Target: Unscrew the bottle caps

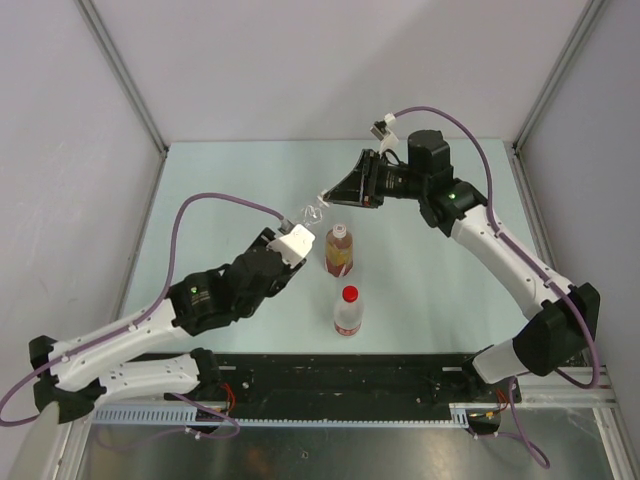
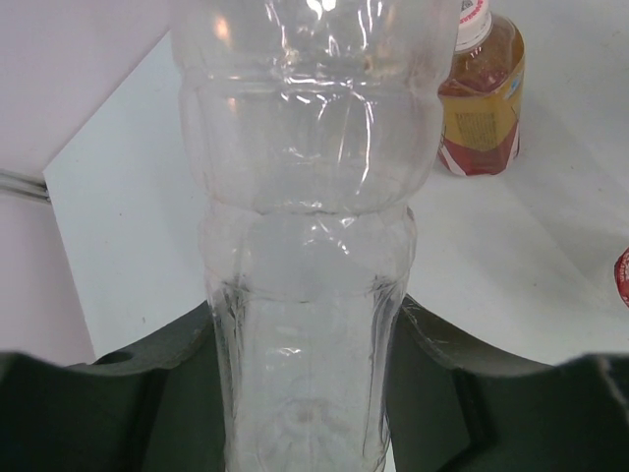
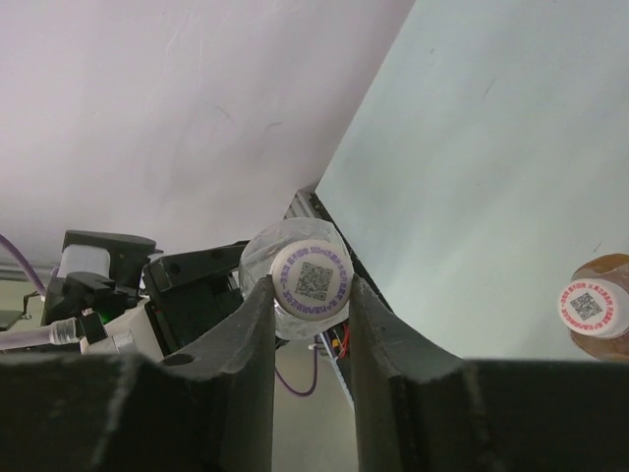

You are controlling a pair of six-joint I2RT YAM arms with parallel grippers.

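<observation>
My left gripper is shut on the lower body of the clear plain bottle, holding it off the table and tilted toward the right arm. The right gripper is part open around that bottle's white cap, which has a printed code on top, one finger on each side. The amber bottle stands upright with its pale cap on. In front of it stands the labelled bottle, its red cap in place.
The two standing bottles sit just below the held bottle, mid-table. Grey walls close the table on the left, back and right. A black rail runs along the near edge between the arm bases.
</observation>
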